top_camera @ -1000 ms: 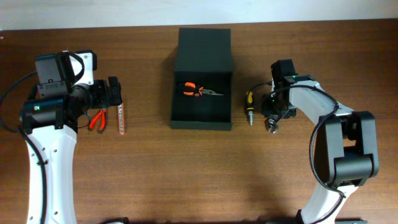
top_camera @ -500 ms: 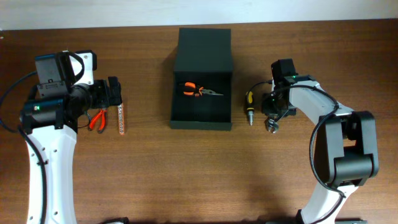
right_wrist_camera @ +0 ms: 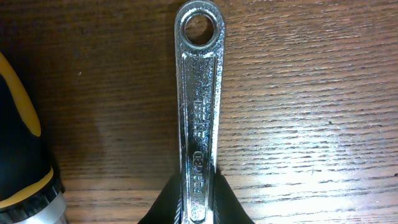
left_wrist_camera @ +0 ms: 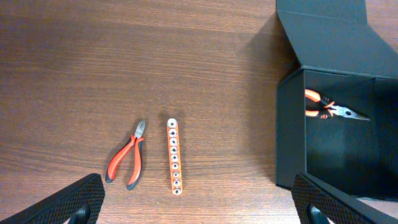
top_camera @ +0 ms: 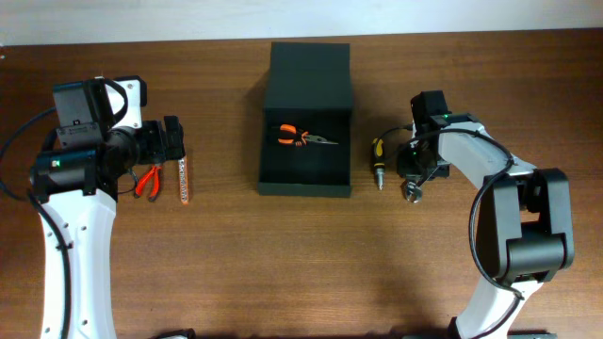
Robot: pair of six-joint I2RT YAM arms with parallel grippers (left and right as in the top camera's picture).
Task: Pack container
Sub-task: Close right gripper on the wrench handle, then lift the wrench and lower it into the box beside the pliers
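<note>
The right hand (right_wrist_camera: 198, 210) pinches the wrench (right_wrist_camera: 198, 106) by its handle, flat on the worktop (right_wrist_camera: 311, 93), probably to carry it into the container (top_camera: 303, 171), open at the left of this hand. Its wrist view shows this grip; overhead also shows the wrench's head at the fingers. The left hand (left_wrist_camera: 208, 202) is wide open, empty.

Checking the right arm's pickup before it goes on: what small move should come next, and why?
Probably a short, straight lift with the right gripper. Its fingers pinch the handle of the chrome wrench, which lies flat on the table beside the screwdriver, and the container stands open beyond that with room inside.
</note>
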